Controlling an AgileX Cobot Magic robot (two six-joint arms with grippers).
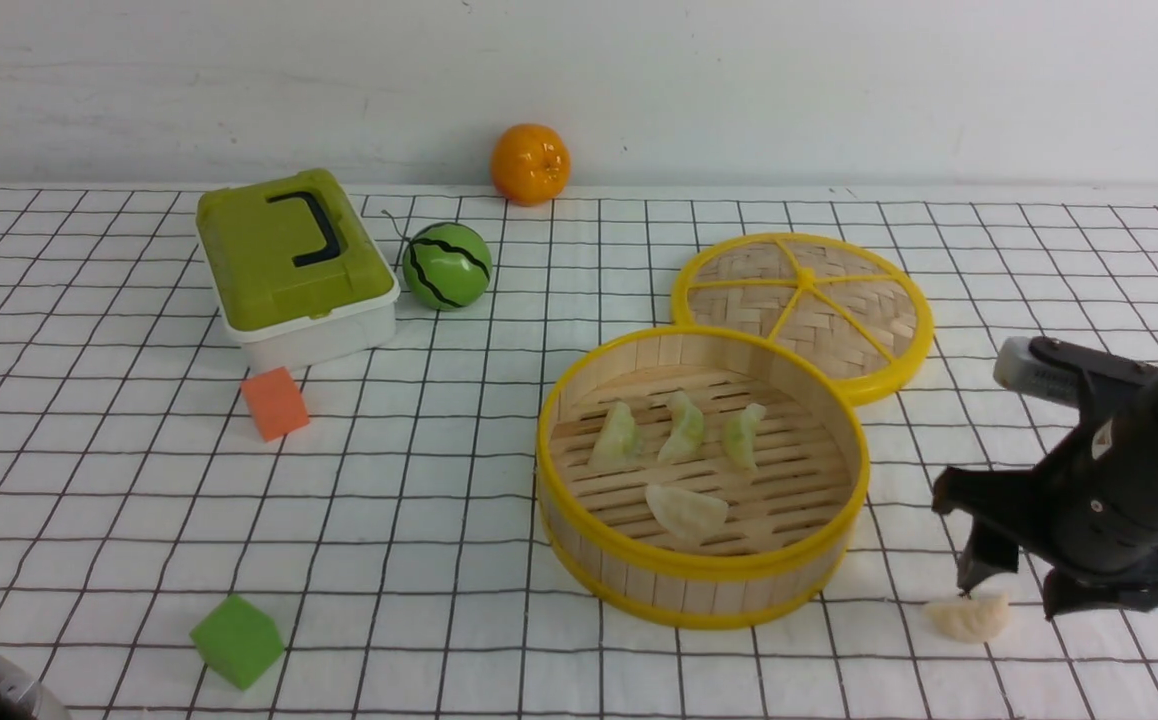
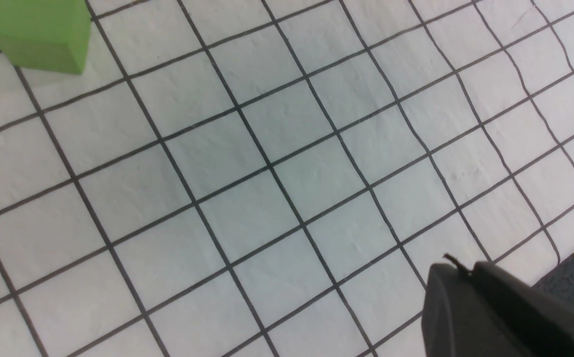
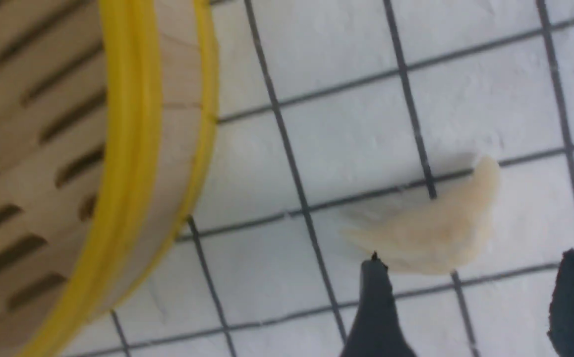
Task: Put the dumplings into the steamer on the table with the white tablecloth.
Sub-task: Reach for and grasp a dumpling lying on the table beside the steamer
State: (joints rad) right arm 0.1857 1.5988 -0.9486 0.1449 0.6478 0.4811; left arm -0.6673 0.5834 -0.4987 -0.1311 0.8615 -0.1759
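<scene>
- Your right hand (image 1: 1029, 592) is spread wide and holds nothing, its two dark fingertips (image 3: 376, 302) pointing down close over the white tablecloth (image 3: 346, 99).
- Your left hand (image 2: 470, 302) shows only as a dark edge, but it is clenched.
- The last cream dumpling (image 1: 969, 617) lies on the worktop (image 1: 439, 620) just under the right hand, nearer the finger on the steamer's side than the other. You cannot tell whether that fingertip touches it.
- The steamer (image 1: 704, 580) stands near the right hand, on its left, apart from the loose dumpling.
- Inside it lie three pale green dumplings (image 1: 684, 428) in a row on the side farther from the hand, and one cream dumpling (image 1: 687, 512) on the nearer side.
- The loose dumpling is a soft, matt crescent with a pinched edge.
- The steamer has bamboo-slat walls, a slatted floor and glossy yellow rims.
- The cloth is slightly wrinkled, with thin black grid lines.
</scene>
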